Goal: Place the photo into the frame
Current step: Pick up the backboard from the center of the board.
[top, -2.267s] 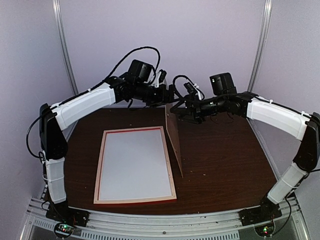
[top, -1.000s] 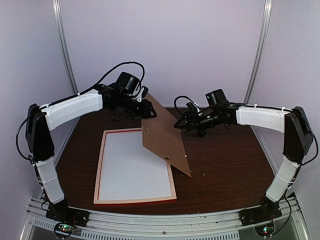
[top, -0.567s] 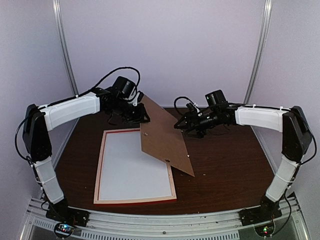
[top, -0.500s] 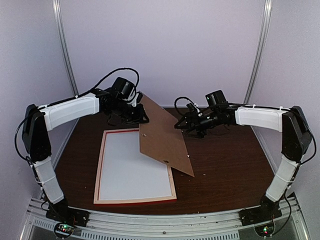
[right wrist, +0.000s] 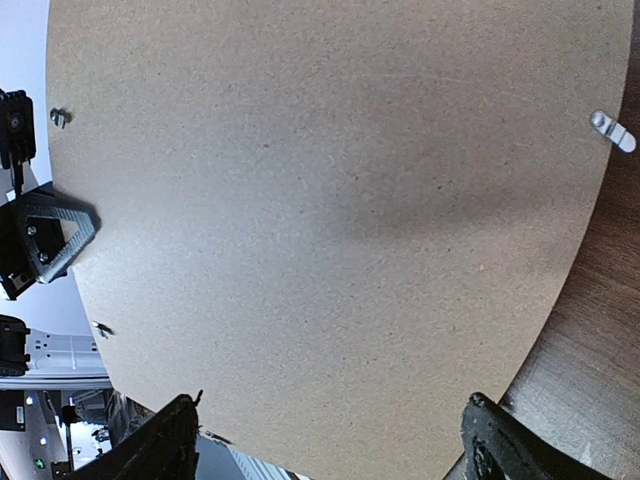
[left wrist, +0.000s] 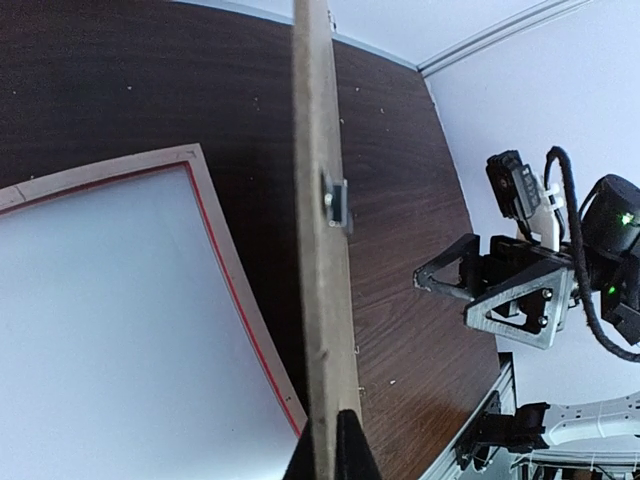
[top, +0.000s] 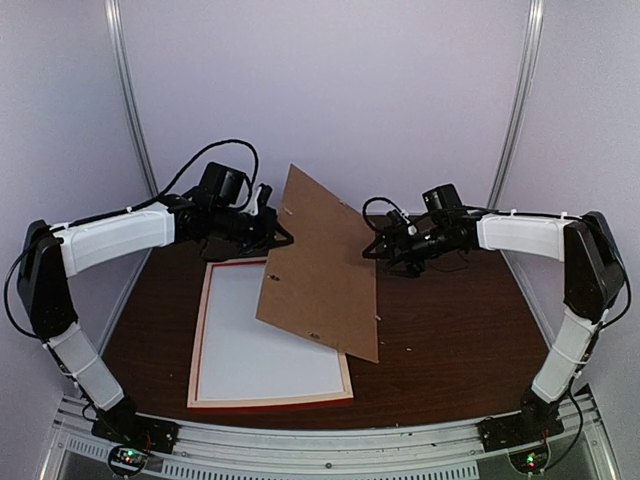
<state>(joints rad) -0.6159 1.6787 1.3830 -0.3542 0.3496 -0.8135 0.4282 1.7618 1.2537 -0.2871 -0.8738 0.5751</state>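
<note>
Above the frame, the left gripper clamps the backing board, holding it tilted clear, likely for access. The right gripper gapes nearby.

The left hand pinches the brown backing board edge-on beside the frame.

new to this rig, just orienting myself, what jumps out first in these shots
A big brown board stands tilted mid-table, pinched at its left edge by the left fingers. Left of centre the frame lies flat, a white sheet inside. The right fingers hang open right of the board, apart from it.
</note>
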